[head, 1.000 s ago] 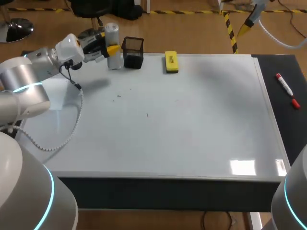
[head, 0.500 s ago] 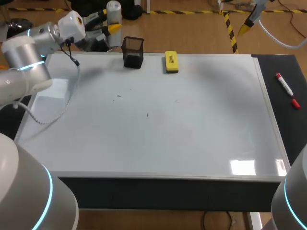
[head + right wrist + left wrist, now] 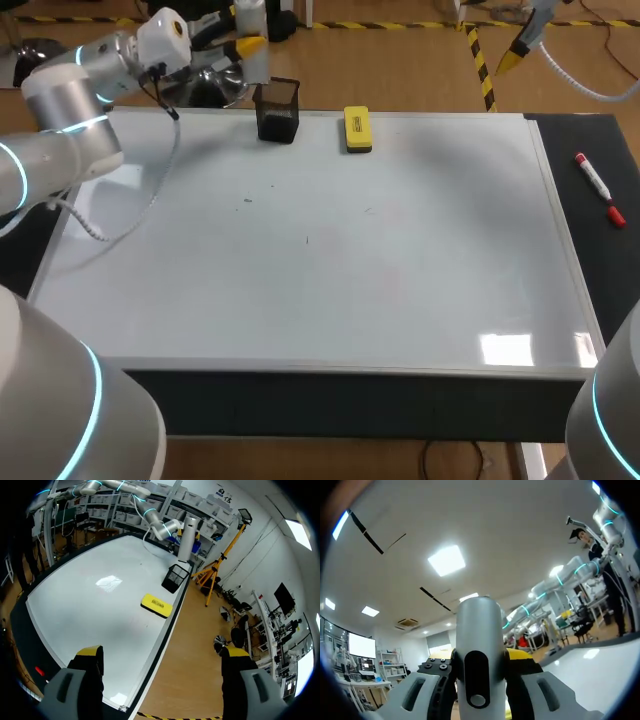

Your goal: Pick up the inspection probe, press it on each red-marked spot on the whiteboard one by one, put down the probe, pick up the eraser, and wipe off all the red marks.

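Yellow-tipped left gripper was clamped on the inspection probe, one finger on each side of its grey cylinder. A black oval button on the probe faced the wrist. The probe was upright, held aloft near the far left corner of the whiteboard and not touching it.

Just beside it, at the board's far edge, stood a black mesh cup. The yellow eraser lay flat further along the same edge toward the middle, apart from the cup.

Right gripper hung high by the far right corner, fingers spread wide with nothing between them.

Red marker lay on the dark table strip along the board's right edge.
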Robot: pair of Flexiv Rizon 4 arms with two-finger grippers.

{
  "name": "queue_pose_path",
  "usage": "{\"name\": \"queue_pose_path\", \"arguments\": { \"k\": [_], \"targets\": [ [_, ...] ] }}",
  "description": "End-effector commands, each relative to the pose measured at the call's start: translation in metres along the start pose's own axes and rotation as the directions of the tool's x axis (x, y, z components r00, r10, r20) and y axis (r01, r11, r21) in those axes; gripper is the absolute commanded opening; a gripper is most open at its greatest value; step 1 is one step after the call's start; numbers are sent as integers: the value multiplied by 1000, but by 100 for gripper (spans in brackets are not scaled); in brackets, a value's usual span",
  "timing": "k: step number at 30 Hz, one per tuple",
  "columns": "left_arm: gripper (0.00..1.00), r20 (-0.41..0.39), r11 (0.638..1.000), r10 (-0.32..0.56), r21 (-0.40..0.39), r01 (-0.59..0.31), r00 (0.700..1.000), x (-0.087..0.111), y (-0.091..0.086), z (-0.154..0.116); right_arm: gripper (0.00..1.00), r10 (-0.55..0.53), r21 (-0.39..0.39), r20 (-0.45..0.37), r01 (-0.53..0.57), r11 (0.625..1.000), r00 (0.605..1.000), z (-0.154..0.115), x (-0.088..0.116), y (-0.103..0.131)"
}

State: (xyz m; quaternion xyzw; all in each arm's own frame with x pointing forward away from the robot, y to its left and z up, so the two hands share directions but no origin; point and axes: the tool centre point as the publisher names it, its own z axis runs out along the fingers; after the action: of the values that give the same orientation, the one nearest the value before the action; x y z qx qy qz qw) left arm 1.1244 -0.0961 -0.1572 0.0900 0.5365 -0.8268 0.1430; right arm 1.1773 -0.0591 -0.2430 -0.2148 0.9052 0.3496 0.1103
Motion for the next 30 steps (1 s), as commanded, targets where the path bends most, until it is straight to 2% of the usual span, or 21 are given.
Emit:
{"name": "queue_pose_path", "arguments": {
  "k": [1,17,30],
  "targets": [
    [0,-104,999,-28,40,32,994,-12,12,8,100,-1,4,-5,1,1000,1000,-1,-1,0],
    [0,-139,987,-161,-21,160,977,-22,29,16,100,-1,4,-5,1,1000,1000,-1,-1,0],
    [0,-109,977,-213,3,215,971,-20,47,16,100,-1,4,-5,1,1000,1000,-1,-1,0]
  ]
}}
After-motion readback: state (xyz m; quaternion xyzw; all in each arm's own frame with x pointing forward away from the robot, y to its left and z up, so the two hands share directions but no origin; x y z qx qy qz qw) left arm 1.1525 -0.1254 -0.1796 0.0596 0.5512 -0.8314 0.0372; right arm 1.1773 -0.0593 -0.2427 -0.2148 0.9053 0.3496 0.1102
